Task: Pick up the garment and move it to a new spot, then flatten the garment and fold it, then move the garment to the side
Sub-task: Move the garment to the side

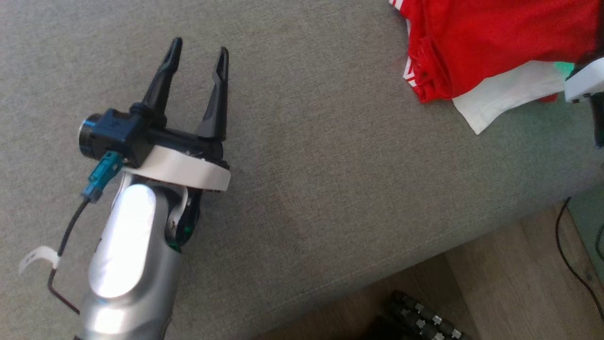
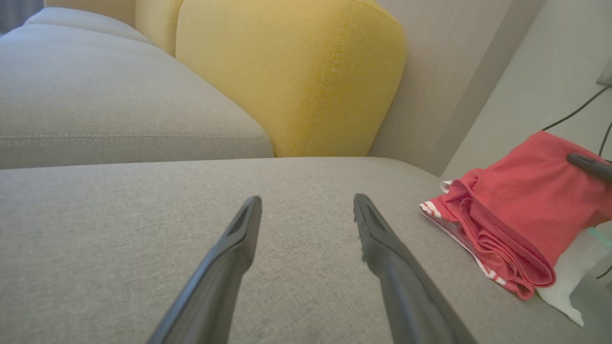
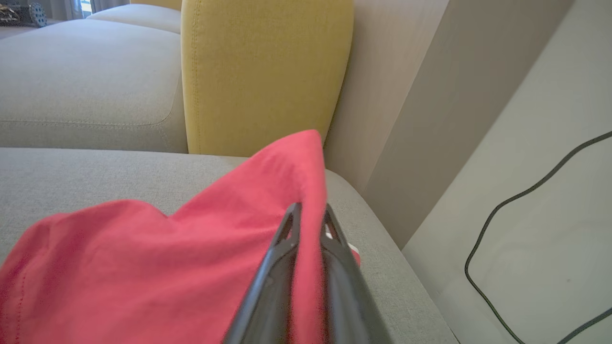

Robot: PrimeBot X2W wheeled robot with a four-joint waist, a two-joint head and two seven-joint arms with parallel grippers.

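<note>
The garment is red with white stripes and a white part underneath; it lies bunched at the far right of the grey sofa seat. My right gripper is shut on a raised fold of the red garment, lifting that edge. In the left wrist view the garment sits to the right, with one dark finger of the right gripper on its top. My left gripper hovers open over bare seat well left of the garment, nothing between its fingers.
A yellow back cushion stands behind the seat, with more grey cushions to its left. The seat's front edge drops to a wood floor with a black cable. A pale wall with a cable borders the sofa's right end.
</note>
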